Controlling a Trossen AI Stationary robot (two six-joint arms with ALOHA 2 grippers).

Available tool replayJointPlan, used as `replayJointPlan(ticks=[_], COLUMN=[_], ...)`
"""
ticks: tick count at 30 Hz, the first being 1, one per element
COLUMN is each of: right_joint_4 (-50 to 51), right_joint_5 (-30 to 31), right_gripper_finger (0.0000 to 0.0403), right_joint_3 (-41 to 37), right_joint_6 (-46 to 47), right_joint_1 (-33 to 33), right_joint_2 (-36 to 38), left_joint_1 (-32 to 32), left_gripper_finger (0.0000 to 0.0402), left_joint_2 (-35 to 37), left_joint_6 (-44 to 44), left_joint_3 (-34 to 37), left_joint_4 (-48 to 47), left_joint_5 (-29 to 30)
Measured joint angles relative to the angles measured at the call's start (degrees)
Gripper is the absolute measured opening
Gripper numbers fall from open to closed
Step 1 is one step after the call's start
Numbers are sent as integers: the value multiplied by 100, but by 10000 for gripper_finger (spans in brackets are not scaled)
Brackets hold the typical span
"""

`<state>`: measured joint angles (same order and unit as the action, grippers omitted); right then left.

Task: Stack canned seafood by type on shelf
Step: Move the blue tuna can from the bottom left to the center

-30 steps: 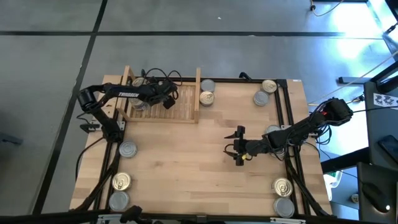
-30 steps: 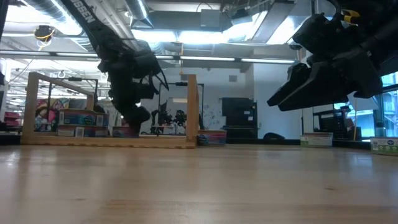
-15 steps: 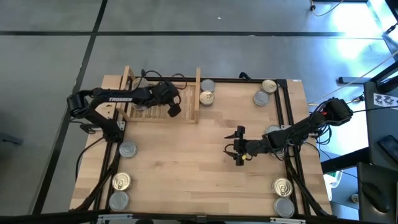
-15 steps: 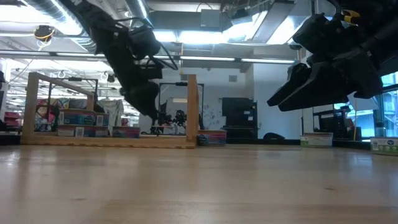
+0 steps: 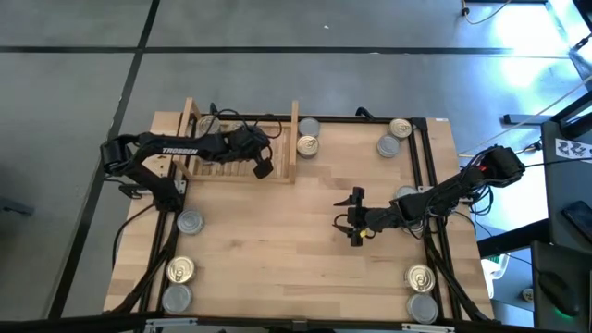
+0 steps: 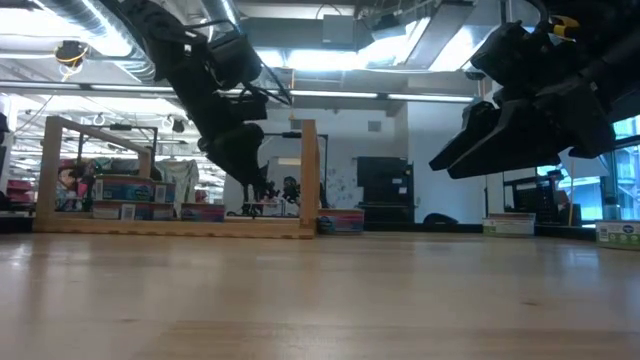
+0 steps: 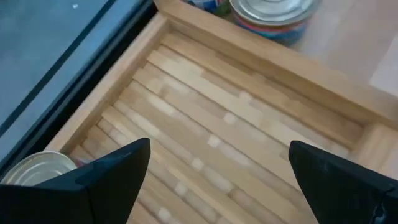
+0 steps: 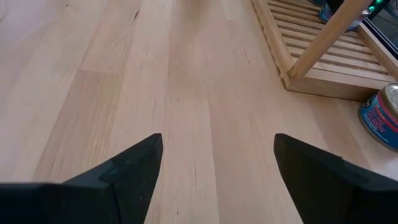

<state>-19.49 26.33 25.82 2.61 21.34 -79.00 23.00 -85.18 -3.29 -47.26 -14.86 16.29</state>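
Observation:
The light-wood shelf (image 5: pixel 237 159) stands at the table's far left, and tins sit in its left part (image 5: pixel 205 153). Seen from table height, some are stacked on others. My left gripper (image 5: pixel 262 167) hovers open and empty over the right part of the shelf. In the left wrist view (image 7: pixel 217 149), one tin (image 7: pixel 31 169) lies near its finger. My right gripper (image 5: pixel 355 217) hangs open and empty above the middle of the table, with bare tabletop between its fingers (image 8: pixel 217 140). Two tins (image 5: pixel 307 145) stand just outside the shelf's right board.
Loose tins stand around the table: two at the far right (image 5: pixel 394 137), two beside the right arm (image 5: pixel 405 194), two at the near right corner (image 5: pixel 421 277), and three along the near left edge (image 5: pixel 190 222). The shelf's upright side boards (image 6: pixel 308 180) rise above the tins.
My left gripper has risen from low over the shelf's left part and moved toward the shelf's right side board. The tins in the shelf have stayed where they were.

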Motion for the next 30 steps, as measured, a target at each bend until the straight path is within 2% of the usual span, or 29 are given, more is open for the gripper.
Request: replayJointPlan(ticks=[4, 11, 18, 23, 26, 30], right_joint_4=[0, -2, -16, -49, -54, -55], right_joint_5=[0, 0, 0, 24, 34, 50], right_gripper_finger=[308, 308, 308, 308, 308, 308], right_joint_3=[0, 0, 0, 0, 0, 0], right_joint_6=[0, -2, -4, -4, -4, 0], right_joint_1=[1, 1, 1, -2, -2, -2], right_joint_2=[0, 0, -2, -2, -2, -2], left_joint_1=[-461, -1794, -2925, -3349, -3493, -3757], left_gripper_finger=[382, 382, 382, 381, 381, 381], left_joint_2=[31, 372, 752, 792, 784, 787], left_joint_6=[-216, -850, -1885, -2489, -2753, -3802], left_joint_3=[-249, -700, -729, -731, -733, -733], left_joint_4=[-628, -1744, -1777, -1436, -1283, -1996], left_joint_5=[-146, -151, -153, -158, -470, -1033])
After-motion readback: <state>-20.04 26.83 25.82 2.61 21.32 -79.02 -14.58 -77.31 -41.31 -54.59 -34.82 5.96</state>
